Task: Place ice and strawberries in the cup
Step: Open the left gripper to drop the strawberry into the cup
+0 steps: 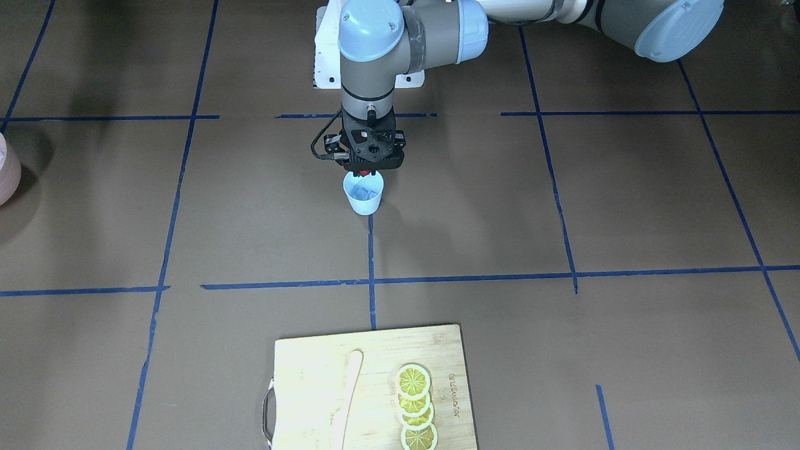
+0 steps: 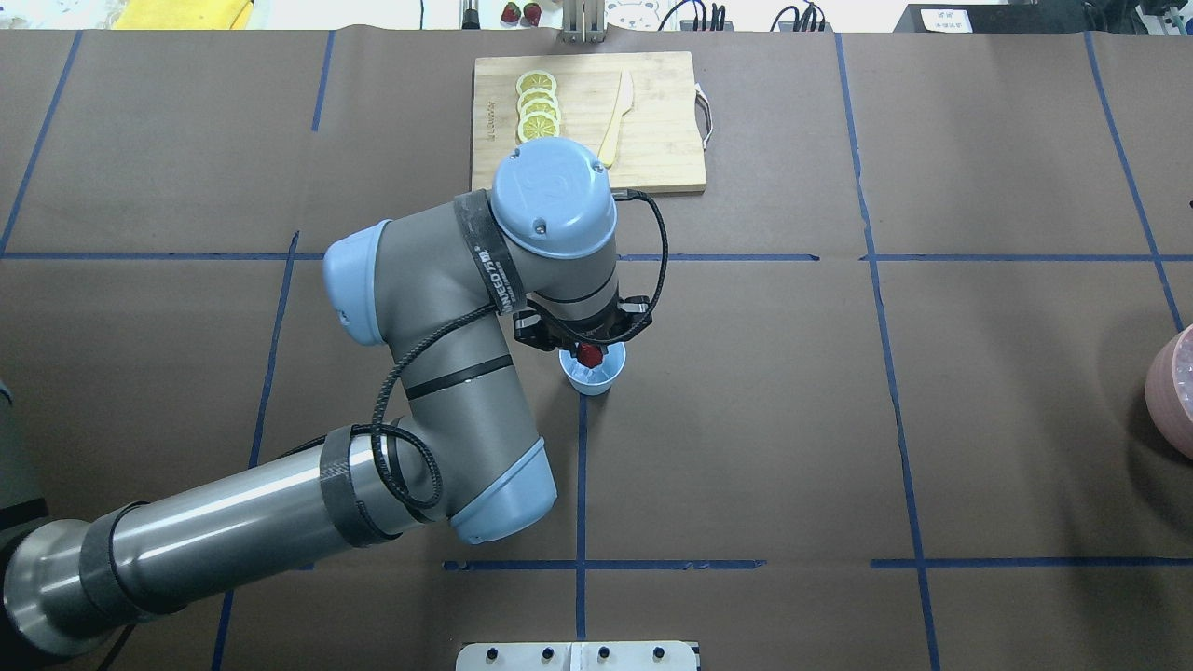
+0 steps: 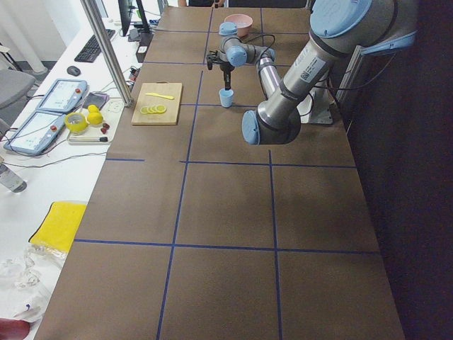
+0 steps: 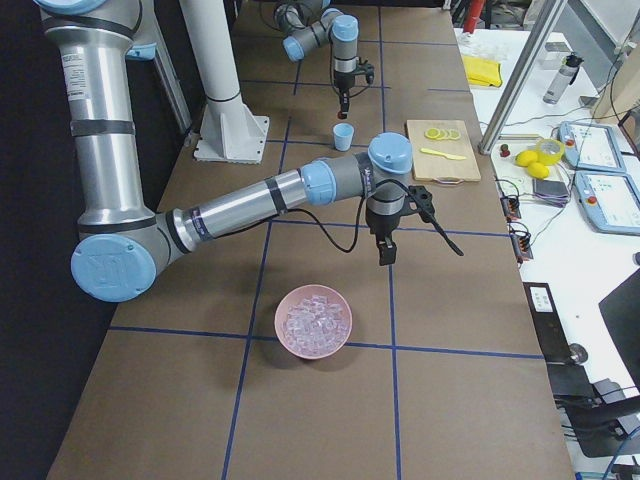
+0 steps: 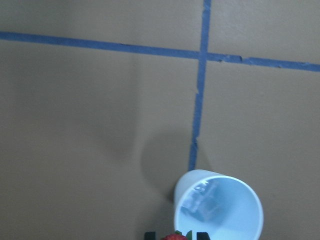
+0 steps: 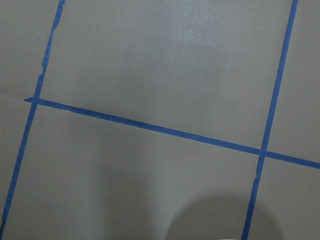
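Front on, we see the left gripper [image 1: 365, 170] clamping the strawberry [image 1: 364, 172] just over the cup [image 1: 364, 203], with ice [image 1: 362, 190] inside. From the right end, the pink bowl [image 4: 313, 350] holds ice cubes [image 4: 312, 320]; we cannot tell how the right gripper [image 4: 386, 252] has its jaws.

The left gripper [image 1: 364, 170] hangs right over the cup [image 1: 364, 204], a strawberry [image 1: 365, 173] (just a red speck here) at its tip; ice [image 1: 362, 190] lies inside. Lemon slices [image 1: 415, 406] sit on the board [image 1: 306, 375].

Grey arms [image 2: 424, 266]; pale-blue joint caps [image 2: 554, 198]
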Motion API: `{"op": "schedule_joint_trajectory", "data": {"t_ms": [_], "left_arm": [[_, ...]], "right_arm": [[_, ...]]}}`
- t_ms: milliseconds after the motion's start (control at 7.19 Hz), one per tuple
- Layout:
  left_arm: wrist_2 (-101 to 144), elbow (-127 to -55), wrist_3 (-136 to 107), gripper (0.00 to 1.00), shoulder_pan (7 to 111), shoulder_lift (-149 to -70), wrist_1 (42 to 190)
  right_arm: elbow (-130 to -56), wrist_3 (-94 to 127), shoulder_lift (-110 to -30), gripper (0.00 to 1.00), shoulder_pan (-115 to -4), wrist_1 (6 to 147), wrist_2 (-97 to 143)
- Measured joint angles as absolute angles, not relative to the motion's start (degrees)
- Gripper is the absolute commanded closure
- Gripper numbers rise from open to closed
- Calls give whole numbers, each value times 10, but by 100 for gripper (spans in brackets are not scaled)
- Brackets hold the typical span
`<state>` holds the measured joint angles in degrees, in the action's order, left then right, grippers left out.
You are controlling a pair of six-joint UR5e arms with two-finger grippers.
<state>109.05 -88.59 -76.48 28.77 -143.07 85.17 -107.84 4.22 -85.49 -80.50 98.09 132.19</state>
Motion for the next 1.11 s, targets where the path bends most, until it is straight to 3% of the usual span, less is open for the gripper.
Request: {"op": "schedule_joint_trajectory", "data": {"t_ms": [139, 278, 418, 557, 1113], "left_arm": [[1090, -878, -764, 93, 287, -1431, 857], [1090, -874, -763, 54, 287, -1431, 861], [1090, -872, -764, 21, 287, -1431, 862], [1090, -871, -763, 0, 287, -1431, 863], [1081, -876, -762, 0, 295, -1430, 864]], "right_arm": [[-1078, 42, -855, 1, -805, 981, 1322], [-1079, 42, -855, 1, -805, 981, 1322], [-1079, 42, -855, 1, -805, 980, 1322], [-1079, 42, -855, 1, -805, 980, 1322], [-1079, 41, -856, 1, -805, 980, 1322]]}}
